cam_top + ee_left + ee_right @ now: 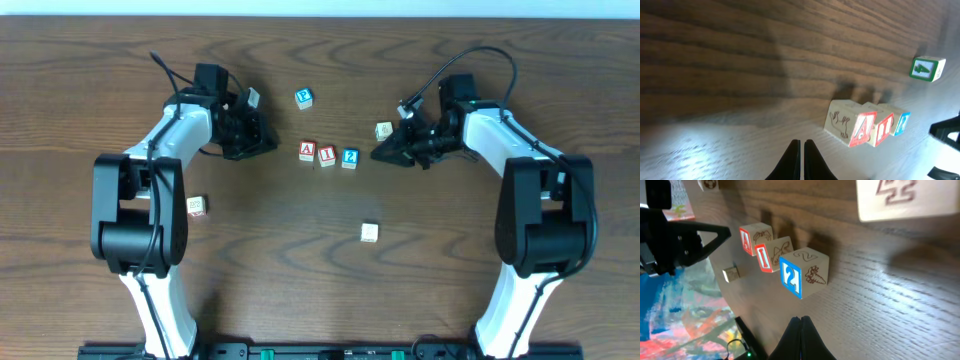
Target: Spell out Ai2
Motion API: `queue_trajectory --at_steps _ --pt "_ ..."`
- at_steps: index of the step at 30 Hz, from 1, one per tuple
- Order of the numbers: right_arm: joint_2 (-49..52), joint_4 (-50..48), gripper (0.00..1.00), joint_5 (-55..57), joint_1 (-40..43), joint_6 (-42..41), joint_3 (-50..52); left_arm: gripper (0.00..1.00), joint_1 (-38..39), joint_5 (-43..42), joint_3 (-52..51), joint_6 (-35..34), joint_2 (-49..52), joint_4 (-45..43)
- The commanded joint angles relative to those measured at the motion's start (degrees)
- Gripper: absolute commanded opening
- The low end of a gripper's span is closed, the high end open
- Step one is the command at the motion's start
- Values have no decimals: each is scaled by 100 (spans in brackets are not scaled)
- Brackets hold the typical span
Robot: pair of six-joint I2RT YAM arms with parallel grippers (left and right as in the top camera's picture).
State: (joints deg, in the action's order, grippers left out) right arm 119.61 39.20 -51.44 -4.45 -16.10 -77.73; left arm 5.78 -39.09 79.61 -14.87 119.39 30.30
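Three letter blocks stand in a row mid-table: a red A block [307, 151], a red I block [327, 155] and a blue 2 block [349, 158]. They stand close together. The row also shows in the left wrist view, A [863, 129], I [883, 131], 2 [902, 123], and in the right wrist view, A [746, 241], I [763, 257], 2 [791, 277]. My left gripper [270, 143] is shut and empty, left of the A block [803, 145]. My right gripper [378, 155] is shut and empty, right of the 2 block [801, 321].
Loose blocks lie around: a blue-faced one [304, 97] behind the row, a green-marked one [384, 130] near my right gripper, a plain one [369, 232] toward the front and one [196, 206] at the left. A green-faced block [927, 69] shows in the left wrist view.
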Motion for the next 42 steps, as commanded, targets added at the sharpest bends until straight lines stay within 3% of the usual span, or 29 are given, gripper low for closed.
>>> queue_trajectory --at_steps 1,9,20,42 --pt "-33 20 2 2 -127 -59 -9 6 94 -122 63 -275 133 -131" --pt "79 26 2 74 -122 122 72 6 164 -74 66 -861 138 -719" --pt "428 -380 1 -13 -122 63 70 6 330 52 66 -1370 225 -874" --pt "605 -946 1 170 -413 -472 70 6 455 -149 66 -1561 501 -944"
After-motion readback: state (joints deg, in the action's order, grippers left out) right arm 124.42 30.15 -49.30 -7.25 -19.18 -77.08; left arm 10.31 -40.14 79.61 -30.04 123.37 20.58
